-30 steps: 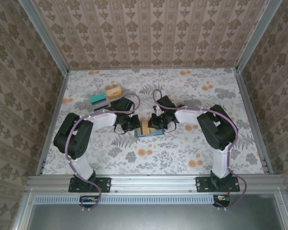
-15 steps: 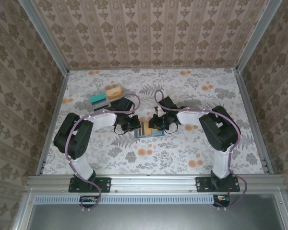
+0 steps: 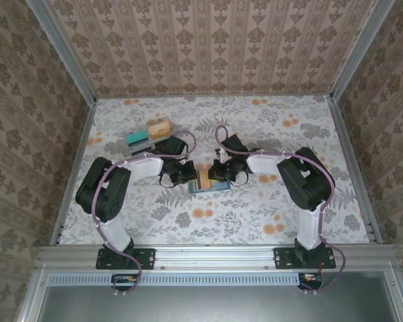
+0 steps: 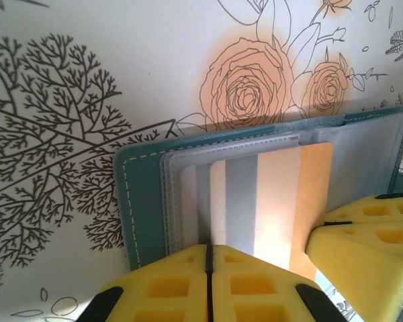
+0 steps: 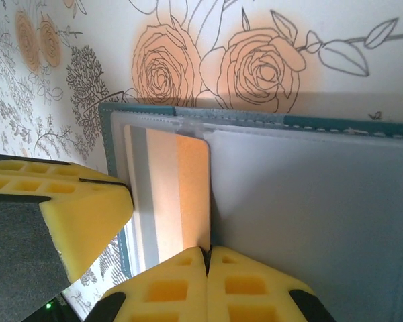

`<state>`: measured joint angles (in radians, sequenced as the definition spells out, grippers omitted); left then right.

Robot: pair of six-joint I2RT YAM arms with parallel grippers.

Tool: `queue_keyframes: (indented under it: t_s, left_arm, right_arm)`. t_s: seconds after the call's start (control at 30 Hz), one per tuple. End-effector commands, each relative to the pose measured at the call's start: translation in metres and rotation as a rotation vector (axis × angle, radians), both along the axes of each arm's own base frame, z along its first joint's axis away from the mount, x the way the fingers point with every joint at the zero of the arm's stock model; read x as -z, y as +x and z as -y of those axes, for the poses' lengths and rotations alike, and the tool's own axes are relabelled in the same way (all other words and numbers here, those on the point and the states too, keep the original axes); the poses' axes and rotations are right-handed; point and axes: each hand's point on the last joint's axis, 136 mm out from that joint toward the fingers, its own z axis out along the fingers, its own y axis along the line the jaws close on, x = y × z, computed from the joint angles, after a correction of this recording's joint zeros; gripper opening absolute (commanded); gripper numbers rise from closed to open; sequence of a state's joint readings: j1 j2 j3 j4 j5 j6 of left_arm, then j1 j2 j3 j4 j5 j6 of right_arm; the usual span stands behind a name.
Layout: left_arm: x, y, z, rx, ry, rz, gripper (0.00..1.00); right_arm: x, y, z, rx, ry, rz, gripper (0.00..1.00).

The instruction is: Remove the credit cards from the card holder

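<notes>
Flat teal-blue stitched folding card holder (image 3: 208,187) lies open mid-table, with a tan-orange striped card (image 4: 269,201) tucked in its slot. Left gripper (image 4: 208,268) and right gripper (image 5: 207,265) are both clenched, tips right at the card. Floral tabletop (image 3: 269,127) is open except for a few things at the back left.

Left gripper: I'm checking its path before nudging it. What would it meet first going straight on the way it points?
The striped card tucked in the open card holder, right ahead of the shut left gripper; it may be touching it.
</notes>
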<state>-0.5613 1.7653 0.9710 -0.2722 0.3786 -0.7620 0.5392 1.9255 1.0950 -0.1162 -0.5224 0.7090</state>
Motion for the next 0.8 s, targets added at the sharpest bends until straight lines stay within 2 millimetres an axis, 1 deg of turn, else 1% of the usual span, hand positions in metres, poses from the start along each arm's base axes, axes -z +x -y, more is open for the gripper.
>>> queue_keyframes:
  t_s: [0.0, 0.07, 0.17, 0.27, 0.37, 0.43, 0.5, 0.6, 0.77]
  left_arm:
    - [0.026, -0.019, -0.019, 0.012, 0.100, -0.090, 0.09]
    - [0.023, -0.018, -0.019, 0.012, 0.094, -0.083, 0.09]
    - [0.017, -0.014, -0.017, 0.004, 0.073, -0.072, 0.12]
    - [0.003, -0.005, -0.012, 0.005, 0.043, -0.037, 0.16]
    - [-0.022, 0.008, -0.005, 0.010, -0.005, 0.029, 0.23]
    - [-0.044, 0.017, 0.000, 0.006, -0.044, 0.081, 0.32]
    - [-0.064, 0.023, 0.002, -0.008, -0.083, 0.126, 0.38]
    - [-0.093, 0.028, 0.002, -0.043, -0.155, 0.186, 0.47]
    - [-0.133, 0.024, 0.009, -0.090, -0.333, 0.262, 0.63]
  right_arm:
    - [-0.005, 0.000, 0.027, 0.047, -0.101, 0.051, 0.00]
    - [-0.010, -0.002, 0.035, 0.056, -0.111, 0.075, 0.00]
    - [-0.020, -0.005, 0.041, 0.053, -0.102, 0.105, 0.00]
    - [-0.030, -0.008, 0.042, 0.049, -0.085, 0.127, 0.00]
    - [-0.044, -0.008, 0.040, 0.048, -0.048, 0.158, 0.00]
    - [-0.058, -0.006, 0.038, 0.055, -0.007, 0.188, 0.00]
    - [-0.073, -0.004, 0.038, 0.069, 0.034, 0.215, 0.00]
    - [-0.103, 0.001, 0.037, 0.094, 0.124, 0.269, 0.00]
    - [-0.154, 0.007, 0.031, 0.147, 0.326, 0.326, 0.00]
